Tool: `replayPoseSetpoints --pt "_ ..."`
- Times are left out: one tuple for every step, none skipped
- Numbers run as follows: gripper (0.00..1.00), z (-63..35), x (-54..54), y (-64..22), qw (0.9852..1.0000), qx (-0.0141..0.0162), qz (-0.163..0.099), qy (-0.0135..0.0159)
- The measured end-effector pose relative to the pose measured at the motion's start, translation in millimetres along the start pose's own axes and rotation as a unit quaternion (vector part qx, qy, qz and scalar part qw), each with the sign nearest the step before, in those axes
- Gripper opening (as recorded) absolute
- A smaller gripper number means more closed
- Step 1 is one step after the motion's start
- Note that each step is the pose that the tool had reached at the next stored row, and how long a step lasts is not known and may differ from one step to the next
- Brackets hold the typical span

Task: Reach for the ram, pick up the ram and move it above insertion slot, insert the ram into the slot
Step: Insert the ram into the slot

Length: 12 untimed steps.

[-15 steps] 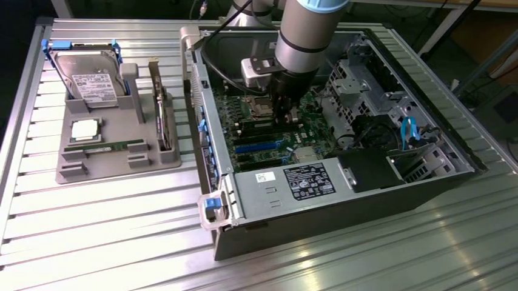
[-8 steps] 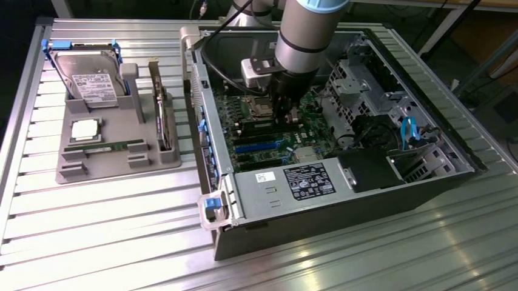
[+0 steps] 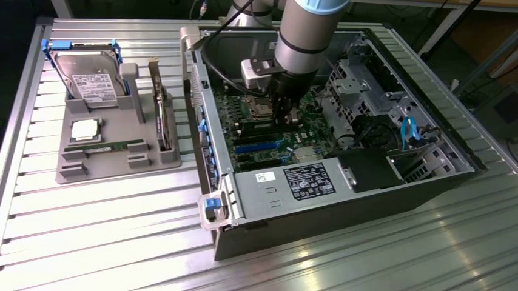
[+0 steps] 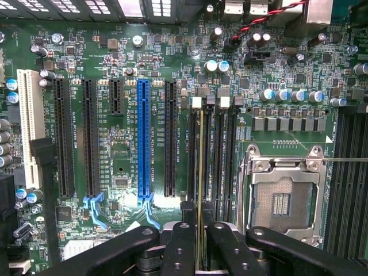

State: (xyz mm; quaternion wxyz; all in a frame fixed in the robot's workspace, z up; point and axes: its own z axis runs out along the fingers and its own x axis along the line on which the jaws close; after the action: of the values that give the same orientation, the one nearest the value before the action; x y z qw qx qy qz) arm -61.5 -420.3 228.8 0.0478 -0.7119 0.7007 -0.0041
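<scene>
Inside the open computer case (image 3: 404,151), the gripper (image 4: 199,241) is hanging low over the motherboard (image 4: 115,172) with its black fingers (image 4: 178,247) clamping the ram (image 4: 199,172), which is showing edge-on in the wrist view as a thin yellowish strip running away from the fingers. The ram is sitting along the slot (image 4: 198,149), the first of several parallel black memory sockets, and its far end is reaching the pale end clip (image 4: 196,103); whether it is fully seated in the slot I cannot tell. Just beside the slot on one side, the remaining memory sockets are leading toward the square silver processor socket (image 4: 283,198). On the slot's other side, a blue expansion socket (image 4: 143,141) is lying between black ones, and a white socket (image 4: 30,126) is sitting farther off. In the exterior view, the arm (image 3: 307,36) is coming down into the case above the board. Well apart from the case, toward the exterior view's left, a grey parts tray (image 3: 105,170) is holding a hard drive (image 3: 89,79), a processor chip (image 3: 85,129) and another green memory stick (image 3: 105,147) on the ribbed metal table (image 3: 121,242).
</scene>
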Motion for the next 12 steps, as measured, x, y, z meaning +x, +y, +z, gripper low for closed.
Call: replayPoseSetpoints --pt "0.14 0.2 0.0 0.0 1.0 0.0 0.0 0.0" --pt "0.14 0.3 0.0 0.0 1.0 0.0 0.0 0.0" --pt "0.14 0.5 0.0 0.0 1.0 0.0 0.0 0.0" --pt "0.14 0.7 0.0 0.0 1.0 0.0001 0.0 0.0" --pt "0.14 0.8 0.0 0.0 1.0 0.0 0.0 0.0001" --pt "0.14 1.0 0.0 0.1 1.0 0.0 0.001 0.0001" --pt "0.14 1.0 0.1 0.1 1.0 0.0 0.001 0.0002" --pt "0.14 1.0 0.1 0.1 1.0 0.0001 0.001 0.0001" --pt "0.14 1.0 0.1 0.1 1.0 0.0 0.001 0.0001" --pt "0.14 1.0 0.1 0.1 1.0 0.0001 0.001 0.0001" --pt "0.14 1.0 0.1 0.1 1.0 0.0 0.001 0.0001" --pt "0.14 1.0 0.1 0.1 1.0 0.0 0.001 0.0001"
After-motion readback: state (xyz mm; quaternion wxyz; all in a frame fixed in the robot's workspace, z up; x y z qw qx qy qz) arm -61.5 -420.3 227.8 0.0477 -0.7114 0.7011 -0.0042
